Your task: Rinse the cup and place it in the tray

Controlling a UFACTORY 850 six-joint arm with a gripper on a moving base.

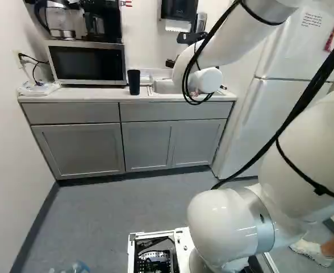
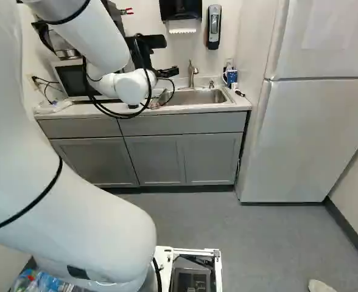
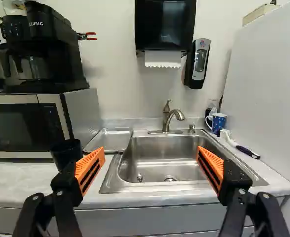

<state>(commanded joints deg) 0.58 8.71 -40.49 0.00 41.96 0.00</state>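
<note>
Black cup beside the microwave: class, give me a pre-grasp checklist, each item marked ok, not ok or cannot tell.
1. Hand open: ok.
2. Black cup upright on the counter: ok.
3. Cup centred ahead of the hand: not ok, it is off to one side.
4. Cup's inside clean: cannot tell.
5. Tray free to receive the cup: ok, nothing on it.
6. Faucet off: ok, no water seen.
</note>
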